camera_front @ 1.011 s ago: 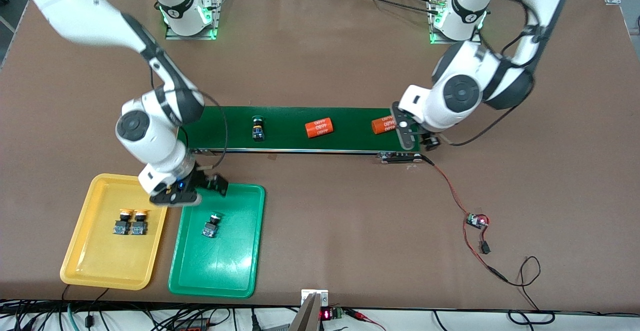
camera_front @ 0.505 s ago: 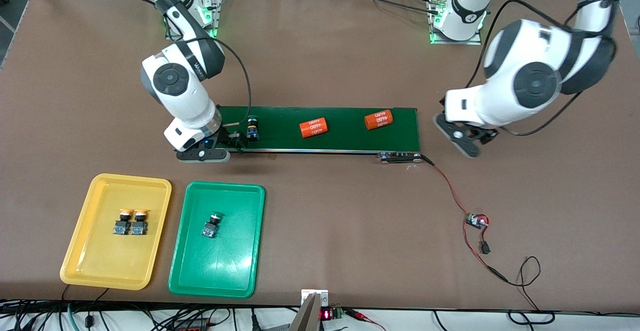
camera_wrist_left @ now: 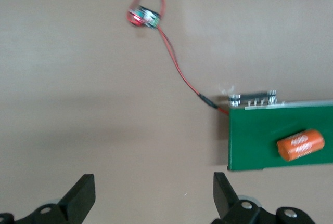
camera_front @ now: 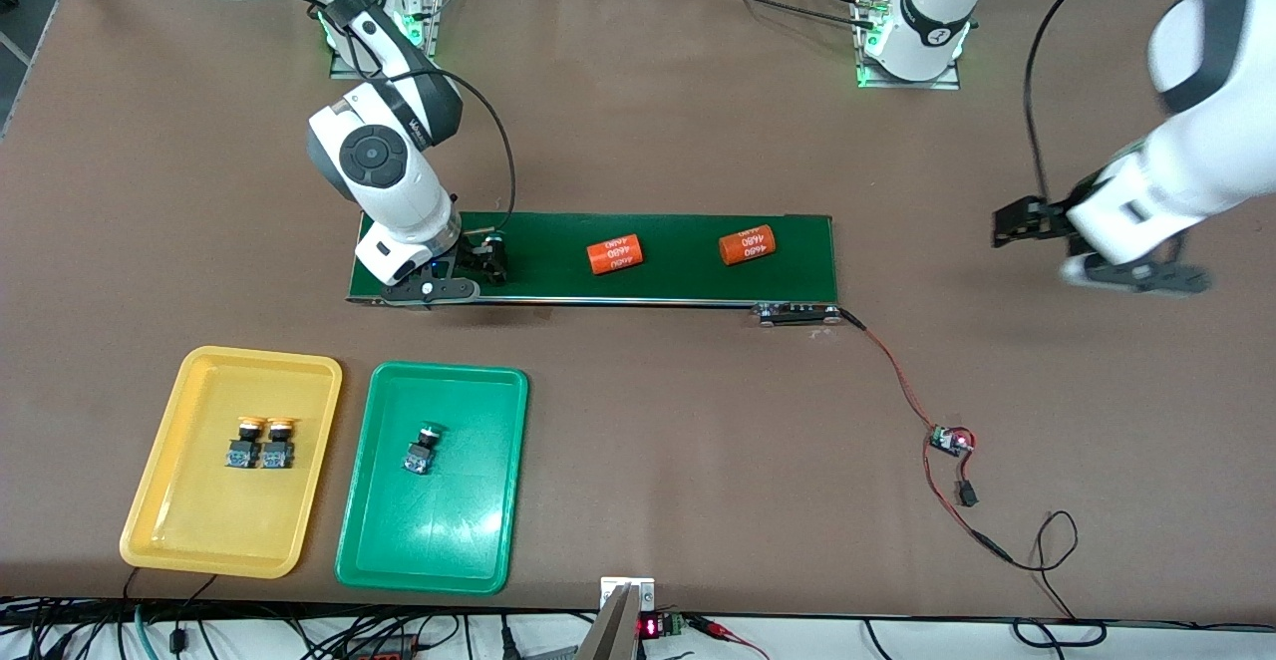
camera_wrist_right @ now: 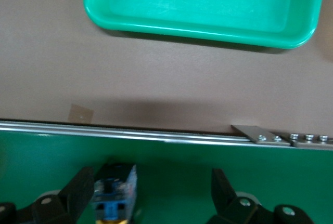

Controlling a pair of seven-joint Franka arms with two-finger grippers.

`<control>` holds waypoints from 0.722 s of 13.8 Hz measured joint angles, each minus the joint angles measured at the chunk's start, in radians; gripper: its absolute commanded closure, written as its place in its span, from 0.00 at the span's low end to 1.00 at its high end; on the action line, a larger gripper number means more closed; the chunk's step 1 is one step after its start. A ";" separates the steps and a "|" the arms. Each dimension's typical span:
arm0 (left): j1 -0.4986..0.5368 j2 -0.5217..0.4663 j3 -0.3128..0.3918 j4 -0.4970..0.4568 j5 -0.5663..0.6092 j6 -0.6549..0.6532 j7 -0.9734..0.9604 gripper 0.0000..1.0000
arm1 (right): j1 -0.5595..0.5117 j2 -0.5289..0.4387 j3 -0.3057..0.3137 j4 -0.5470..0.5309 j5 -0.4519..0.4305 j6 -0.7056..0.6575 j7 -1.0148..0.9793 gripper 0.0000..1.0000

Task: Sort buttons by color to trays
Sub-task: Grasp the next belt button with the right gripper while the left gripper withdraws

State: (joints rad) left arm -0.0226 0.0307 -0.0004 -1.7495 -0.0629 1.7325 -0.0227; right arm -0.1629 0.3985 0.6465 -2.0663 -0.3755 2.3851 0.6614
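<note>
Right wrist view: the right claw [camera_wrist_right: 148, 195] gapes over the dark-green conveyor belt [camera_front: 678, 276], the blue-and-black push-button switch [camera_wrist_right: 115, 195] off-centre beside one finger [camera_wrist_right: 78, 187]; closing might knock it away. Left claw [camera_wrist_left: 153, 195], released, moves quickly up and away over bare worktop [camera_front: 638, 122].

The right arm descends from its base at the upper left of the front view, elbow bent, its wrist pointing down at left of centre; the right gripper [camera_front: 477, 263] sits low there with its fingers [camera_wrist_right: 80, 187] spread apart. The left arm sweeps in from the upper right edge, forearm angled downward, and the left gripper [camera_front: 1032, 226] hangs at the right of the frame, fingers [camera_wrist_left: 83, 195] likewise spread wide with nothing between them.
</note>
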 measured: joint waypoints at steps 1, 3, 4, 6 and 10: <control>0.000 -0.035 0.013 0.009 0.003 -0.029 -0.010 0.00 | 0.000 0.000 0.003 0.000 0.000 0.000 0.000 0.00; -0.006 -0.076 0.019 0.049 0.030 -0.114 -0.011 0.00 | 0.000 0.001 0.006 -0.002 0.000 0.000 0.001 0.00; -0.018 -0.080 0.018 0.069 0.049 -0.147 -0.011 0.00 | 0.000 0.002 0.008 -0.006 0.000 0.000 0.001 0.00; -0.045 -0.075 0.011 0.098 0.072 -0.189 -0.019 0.00 | 0.000 0.005 0.009 -0.023 0.000 0.003 0.001 0.09; -0.050 -0.039 0.006 0.124 0.077 -0.193 -0.031 0.00 | 0.000 0.028 0.009 -0.059 0.000 0.043 0.001 0.64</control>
State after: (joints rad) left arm -0.0726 -0.0087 0.0053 -1.6257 0.0142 1.5395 -0.0534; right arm -0.1629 0.4269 0.6557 -2.1256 -0.3755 2.4278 0.6624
